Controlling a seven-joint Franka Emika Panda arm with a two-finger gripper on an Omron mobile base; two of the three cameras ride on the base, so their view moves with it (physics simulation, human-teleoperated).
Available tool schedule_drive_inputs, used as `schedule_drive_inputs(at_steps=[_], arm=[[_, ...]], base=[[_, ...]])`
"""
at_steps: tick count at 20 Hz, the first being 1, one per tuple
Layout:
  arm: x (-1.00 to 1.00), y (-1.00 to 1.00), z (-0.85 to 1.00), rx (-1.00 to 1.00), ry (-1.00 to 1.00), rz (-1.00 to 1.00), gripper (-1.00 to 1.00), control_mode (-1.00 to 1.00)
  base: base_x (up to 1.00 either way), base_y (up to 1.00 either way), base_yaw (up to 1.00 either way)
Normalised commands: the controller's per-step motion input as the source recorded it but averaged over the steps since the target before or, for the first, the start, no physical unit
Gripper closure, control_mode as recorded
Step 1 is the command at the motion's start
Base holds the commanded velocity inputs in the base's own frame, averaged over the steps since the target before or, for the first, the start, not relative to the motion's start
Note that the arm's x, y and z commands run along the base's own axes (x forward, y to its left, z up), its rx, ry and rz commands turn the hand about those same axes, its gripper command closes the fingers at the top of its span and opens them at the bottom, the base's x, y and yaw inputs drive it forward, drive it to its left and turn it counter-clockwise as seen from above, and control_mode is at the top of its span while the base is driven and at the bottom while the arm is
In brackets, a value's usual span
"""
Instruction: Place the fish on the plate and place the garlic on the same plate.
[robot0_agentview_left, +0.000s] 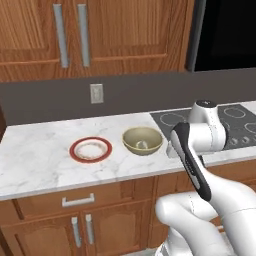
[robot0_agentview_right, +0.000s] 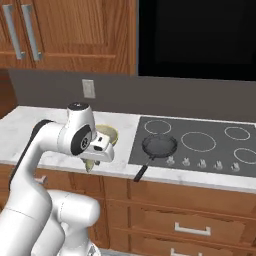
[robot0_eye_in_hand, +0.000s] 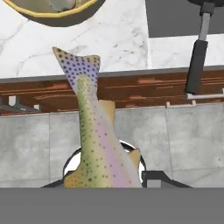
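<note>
Jaws pinch the fish (robot0_eye_in_hand: 94, 144), which rises from between them in the hand view with its spotted, yellowish-green body upright and its forked tail fanned out at the far end; the finger tips themselves are mostly hidden behind it. In the right base view the fish (robot0_agentview_right: 90, 164) shows as a small pale piece hanging under the hand, just off the front edge of the marble surface (robot0_agentview_left: 35, 165) and in front of the wooden cabinet fronts below it. Beyond the fish in the hand view lies that edge, then the olive-yellow bowl (robot0_eye_in_hand: 52, 11) with the pale garlic (robot0_eye_in_hand: 61, 4) inside it. From the left base view the garlic (robot0_agentview_left: 144, 145) sits as a small grey-white lump at the bottom of the bowl (robot0_agentview_left: 143, 140), and the plate (robot0_agentview_left: 90, 149) with its red rim lies just beside the bowl, on the side away from the arm, with nothing on it. Farther to the right, the black frying pan (robot0_agentview_right: 159, 145) rests on the dark cooktop (robot0_agentview_right: 200, 145), its handle pointing toward the front edge. A wall outlet (robot0_agentview_left: 96, 93) is on the grey backsplash behind.
</note>
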Motion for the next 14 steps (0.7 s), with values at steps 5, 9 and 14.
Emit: schedule_drive_inputs(at_steps=[5, 9, 14], arm=[[0.0, 0.0, 0.0, 0.0, 0.0, 0.0, 1.0, 1.0], [0.0, 0.0, 0.0, 0.0, 0.0, 0.0, 1.0, 1.0], [0.0, 0.0, 0.0, 0.0, 0.0, 0.0, 1.0, 1.0]], base=[[0.0, 1.0, 0.0], [0.0, 0.93, 0.0], [0.22, 0.31, -0.09]])
